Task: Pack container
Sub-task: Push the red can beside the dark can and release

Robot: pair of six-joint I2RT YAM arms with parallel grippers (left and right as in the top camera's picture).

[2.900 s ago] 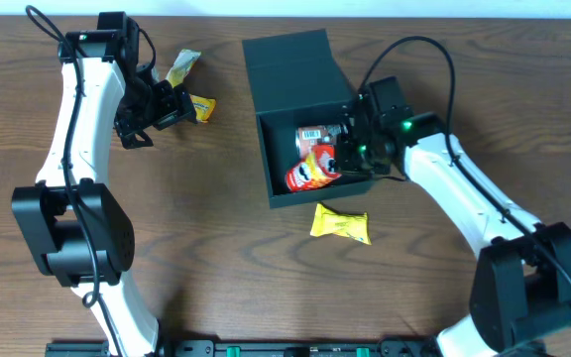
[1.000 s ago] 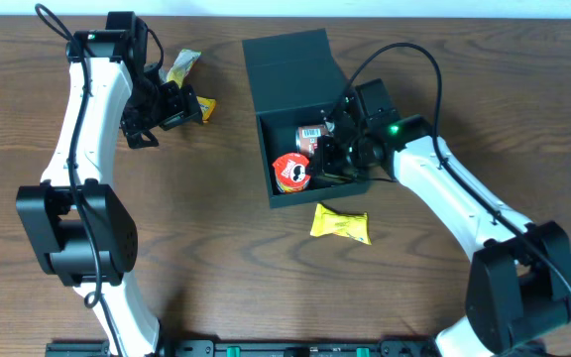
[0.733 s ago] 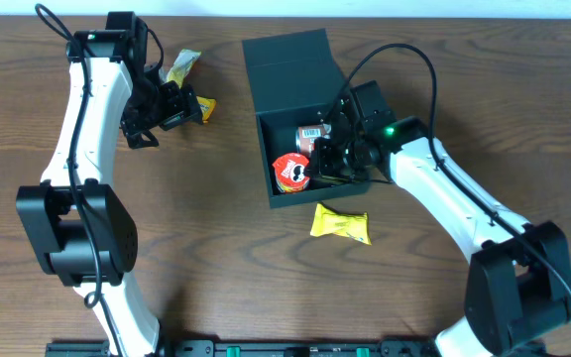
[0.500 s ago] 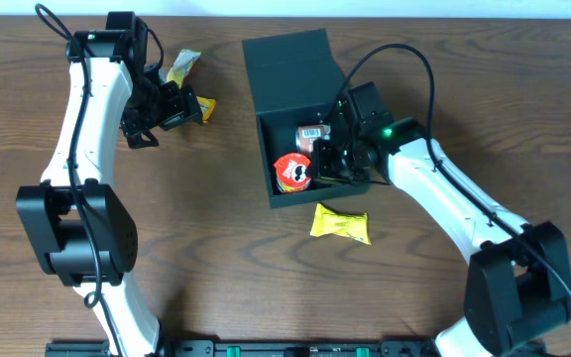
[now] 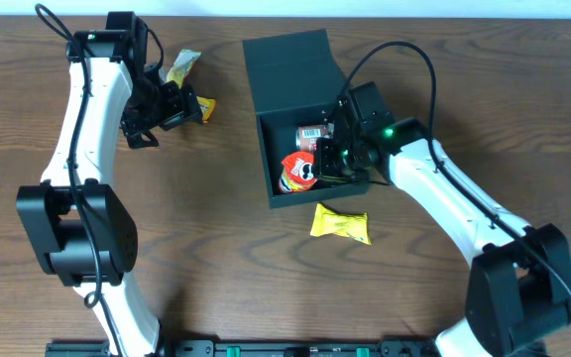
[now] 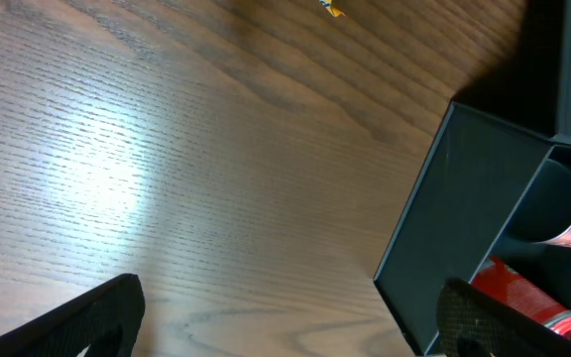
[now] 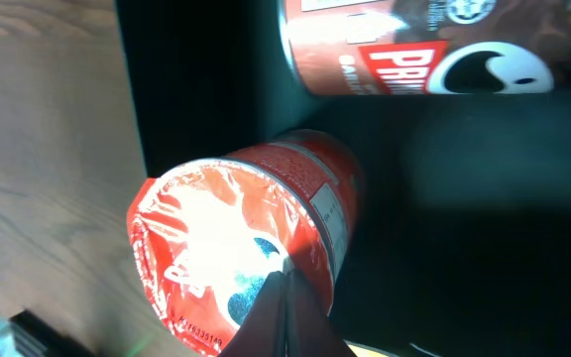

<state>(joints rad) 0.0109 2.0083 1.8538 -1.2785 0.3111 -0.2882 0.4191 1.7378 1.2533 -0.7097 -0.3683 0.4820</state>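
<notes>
The container (image 5: 275, 190) is a dark teal box with its flap lid (image 5: 290, 61) open toward the back. Inside, a red snack can (image 5: 298, 171) stands tilted, and a second can (image 5: 312, 133) lies behind it. My right gripper (image 5: 327, 159) is inside the box, shut, with nothing between its fingers. In the right wrist view its tips (image 7: 284, 297) rest against the red can's foil top (image 7: 221, 248), with the lying can (image 7: 414, 50) beyond. My left gripper (image 5: 164, 106) hangs open at the far left, beside a yellow packet (image 5: 202, 107). Between its wide-apart fingers (image 6: 102, 315) is bare wood.
Another yellow packet (image 5: 340, 224) lies on the table just in front of the container. A third packet (image 5: 183, 67) lies at the back left near my left arm. In the left wrist view the container's wall (image 6: 464, 198) and a red can (image 6: 523, 302) show at the right.
The red can in the container has tipped slightly, still showing its round top, against my shut right gripper, which has barely moved. The left arm has not moved.
</notes>
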